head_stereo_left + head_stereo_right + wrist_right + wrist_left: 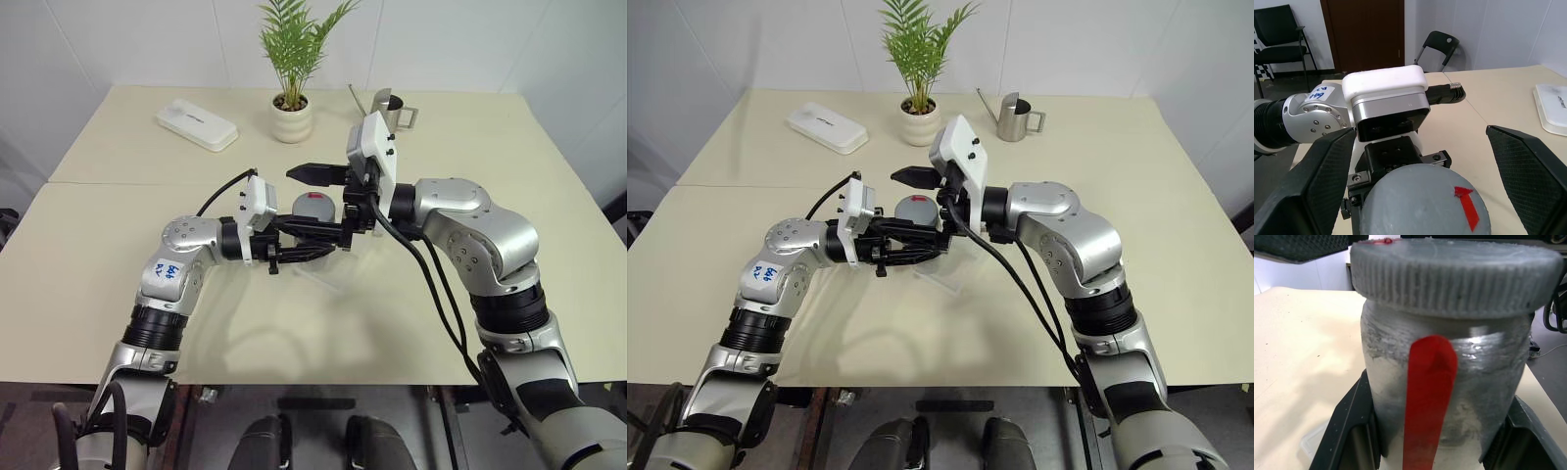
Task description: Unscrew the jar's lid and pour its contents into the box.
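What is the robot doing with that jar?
The robot is holding a small jar above the table in its left gripper, squeezed shut around the jar's sides. The gray lid with a red mark is still screwed on. Its right gripper has its fingers wide open on either side of the lid, not touching it yet. It looks ready to grab the lid and twist it off. A clear box sits on the table just below.

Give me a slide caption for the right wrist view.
Open right claw flanks the round gray red-marked screw lid of the jar, gripped by the left claw.
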`<state>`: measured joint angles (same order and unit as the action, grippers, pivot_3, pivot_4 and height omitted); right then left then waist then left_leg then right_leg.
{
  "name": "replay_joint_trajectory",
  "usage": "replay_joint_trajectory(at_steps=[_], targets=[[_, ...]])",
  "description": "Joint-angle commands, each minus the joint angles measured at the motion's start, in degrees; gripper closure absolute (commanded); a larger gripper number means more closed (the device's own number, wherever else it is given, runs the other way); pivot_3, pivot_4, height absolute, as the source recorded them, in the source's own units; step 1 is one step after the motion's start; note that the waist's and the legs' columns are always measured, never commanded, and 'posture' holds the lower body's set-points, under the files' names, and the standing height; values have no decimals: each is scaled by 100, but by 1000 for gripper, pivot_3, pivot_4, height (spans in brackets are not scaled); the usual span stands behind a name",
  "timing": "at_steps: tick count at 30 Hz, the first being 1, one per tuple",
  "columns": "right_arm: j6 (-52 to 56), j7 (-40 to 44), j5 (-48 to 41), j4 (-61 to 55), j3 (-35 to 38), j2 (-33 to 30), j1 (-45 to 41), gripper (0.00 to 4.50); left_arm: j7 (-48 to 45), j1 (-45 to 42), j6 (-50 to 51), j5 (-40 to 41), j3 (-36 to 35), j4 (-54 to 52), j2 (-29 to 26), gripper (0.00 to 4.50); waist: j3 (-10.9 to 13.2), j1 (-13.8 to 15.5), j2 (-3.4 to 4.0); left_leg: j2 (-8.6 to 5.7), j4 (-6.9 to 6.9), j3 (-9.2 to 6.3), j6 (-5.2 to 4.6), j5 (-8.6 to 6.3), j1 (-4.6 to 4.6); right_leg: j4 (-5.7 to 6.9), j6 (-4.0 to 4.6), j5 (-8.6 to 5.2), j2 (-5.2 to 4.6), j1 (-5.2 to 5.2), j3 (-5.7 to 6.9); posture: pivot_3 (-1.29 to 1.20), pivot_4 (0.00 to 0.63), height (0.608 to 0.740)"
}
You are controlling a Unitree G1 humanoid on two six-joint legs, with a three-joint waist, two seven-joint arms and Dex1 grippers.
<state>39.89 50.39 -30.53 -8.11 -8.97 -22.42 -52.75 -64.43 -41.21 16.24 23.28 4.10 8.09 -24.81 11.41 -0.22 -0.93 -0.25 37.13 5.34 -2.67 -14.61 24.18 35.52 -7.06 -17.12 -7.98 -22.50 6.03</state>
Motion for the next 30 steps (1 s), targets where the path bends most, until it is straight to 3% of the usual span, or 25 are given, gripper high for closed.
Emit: replay_joint_trajectory(at_steps=[1, 15, 30], targets=[[-141, 22, 111, 9, 211, -212, -29, 36, -23, 16, -102, 24, -61, -129, -23, 2526, 0, 5, 0, 0, 0, 1, 0, 0, 0, 0, 0, 0, 0, 0, 0, 0, 150, 740], [-305, 298, 49, 99, 551, -826, 159, 36, -32, -70, -174, -1, -62, -2, -5, 2526, 0, 5, 0, 0, 1, 1, 0, 0, 0, -1, 0, 0, -1, 0, 0, 0, 150, 740], [-41, 911, -778, -331, 695, -849, 314, 36, -230, -50, -254, 34, -97, -4, -28, 2526, 0, 10, 0, 0, 4, 2, -1, 0, 0, -2, 0, 0, -2, 2, 1, 0, 150, 740]])
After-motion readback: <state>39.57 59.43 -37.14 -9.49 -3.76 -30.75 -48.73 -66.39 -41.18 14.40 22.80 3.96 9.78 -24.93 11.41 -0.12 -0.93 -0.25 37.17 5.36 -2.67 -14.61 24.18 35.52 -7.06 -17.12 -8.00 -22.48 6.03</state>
